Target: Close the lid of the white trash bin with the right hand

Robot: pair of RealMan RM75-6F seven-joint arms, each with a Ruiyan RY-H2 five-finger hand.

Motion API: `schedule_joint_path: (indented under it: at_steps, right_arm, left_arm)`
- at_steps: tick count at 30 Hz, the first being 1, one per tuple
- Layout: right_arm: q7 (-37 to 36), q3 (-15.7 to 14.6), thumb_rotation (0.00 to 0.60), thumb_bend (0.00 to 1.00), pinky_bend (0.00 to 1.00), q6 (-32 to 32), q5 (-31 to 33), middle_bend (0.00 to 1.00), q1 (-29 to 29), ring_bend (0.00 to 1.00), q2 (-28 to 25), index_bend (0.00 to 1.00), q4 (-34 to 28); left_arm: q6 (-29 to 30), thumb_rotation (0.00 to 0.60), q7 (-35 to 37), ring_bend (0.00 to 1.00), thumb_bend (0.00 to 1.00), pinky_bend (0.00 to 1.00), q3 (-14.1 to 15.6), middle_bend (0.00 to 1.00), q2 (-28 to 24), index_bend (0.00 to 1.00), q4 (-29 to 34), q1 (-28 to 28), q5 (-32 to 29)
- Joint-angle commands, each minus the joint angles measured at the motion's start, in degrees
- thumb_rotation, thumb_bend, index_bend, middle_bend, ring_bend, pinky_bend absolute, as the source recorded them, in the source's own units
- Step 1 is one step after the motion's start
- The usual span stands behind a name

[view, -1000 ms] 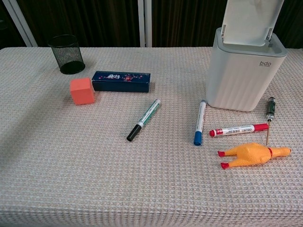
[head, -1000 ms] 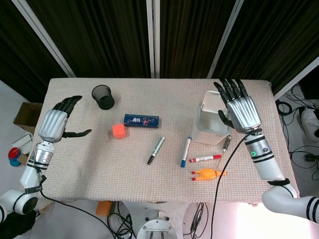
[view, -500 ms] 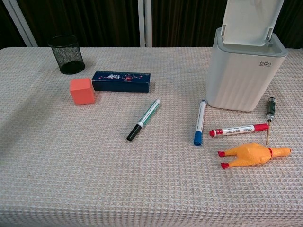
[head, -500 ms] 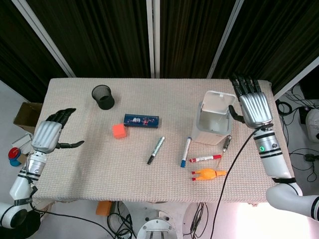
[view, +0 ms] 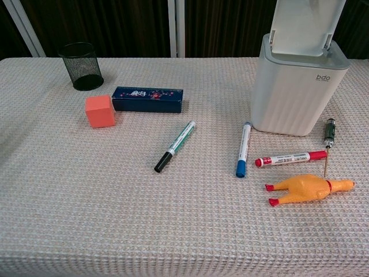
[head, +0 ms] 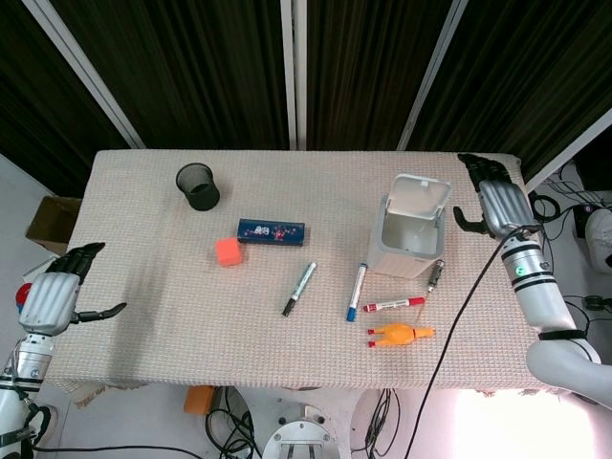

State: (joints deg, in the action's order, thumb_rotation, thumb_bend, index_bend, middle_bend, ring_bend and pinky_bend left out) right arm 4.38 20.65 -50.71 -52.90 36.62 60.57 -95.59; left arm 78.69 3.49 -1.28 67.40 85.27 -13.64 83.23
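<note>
Both arms have drawn outward: right hand (head: 499,203) now sits beside the white trash bin (head: 409,239), fingers loosely spread, holding nothing; lid (head: 422,191) upright. Left hand (head: 55,296) likewise empty.

White bin (view: 297,92), orange cube (view: 100,111)

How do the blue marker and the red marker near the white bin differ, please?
The blue marker has a blue cap and lies pointing roughly away from the robot; the red marker has red ends and lies crosswise. The blue marker lies left of the red marker, which is beside the rubber chicken. Both have white barrels and lie flat, untouched.
</note>
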Motion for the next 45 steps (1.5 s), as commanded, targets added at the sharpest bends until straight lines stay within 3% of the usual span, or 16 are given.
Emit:
schedule_joint_path:
  at_steps: [1, 8, 14, 19, 26, 30, 45]
  right_arm:
    - [-7.96, 0.37, 0.6, 0.29, 0.0, 4.73, -3.35, 0.07, 0.49, 0.0, 0.32, 0.0, 1.99]
    - [-19.31, 0.89, 0.6, 0.29, 0.0, 9.24, -9.66, 0.14, 0.29, 0.0, -0.33, 0.0, 2.51]
    - [-21.86, -0.89, 0.6, 0.29, 0.0, 7.22, -15.31, 0.25, -1.31, 0.0, -1.53, 0.0, 1.6]
    - [-23.72, -3.6, 0.6, 0.29, 0.0, 3.35, -21.22, 0.26, -4.13, 0.0, -2.66, 0.0, -0.51]
    - [-17.04, -9.13, 0.6, 0.31, 0.0, -4.82, -29.88, 0.26, -7.69, 0.0, -0.62, 0.0, 1.36]
    - [-12.27, -11.01, 0.6, 0.34, 0.0, -7.43, -31.19, 0.25, -8.73, 0.0, 1.15, 0.0, 2.22]
    - [-8.9, -13.88, 0.6, 0.32, 0.0, -7.11, -30.37, 0.24, -8.4, 0.0, 4.3, 0.0, 4.27]
  left_arm:
    - [-0.39, 0.296, -0.01, 0.12, 0.01, 0.26, -0.22, 0.11, -0.26, 0.09, 0.03, -0.3, 0.26]
    - [-1.23, 0.346, -1.61, 0.12, 0.01, 0.26, -1.01, 0.11, -0.29, 0.09, 0.27, -0.97, 0.08]
    - [-1.92, 0.35, -1.6, 0.12, 0.01, 0.26, -1.17, 0.11, -0.25, 0.09, 0.29, -1.05, -0.18]
    - [-2.08, 0.351, -1.62, 0.12, 0.01, 0.26, -1.12, 0.11, -0.41, 0.09, 0.59, -0.84, -0.21]
    - [-2.75, 0.354, -1.64, 0.12, 0.01, 0.26, -0.99, 0.11, 0.11, 0.09, 0.95, -0.86, -0.17]
    - [-3.04, 0.353, -1.84, 0.12, 0.01, 0.26, -1.17, 0.11, 0.53, 0.09, 1.03, -1.19, 0.05]
    - [-2.97, 0.352, -1.45, 0.12, 0.01, 0.26, -1.74, 0.11, 0.07, 0.09, 1.55, -1.46, 0.27]
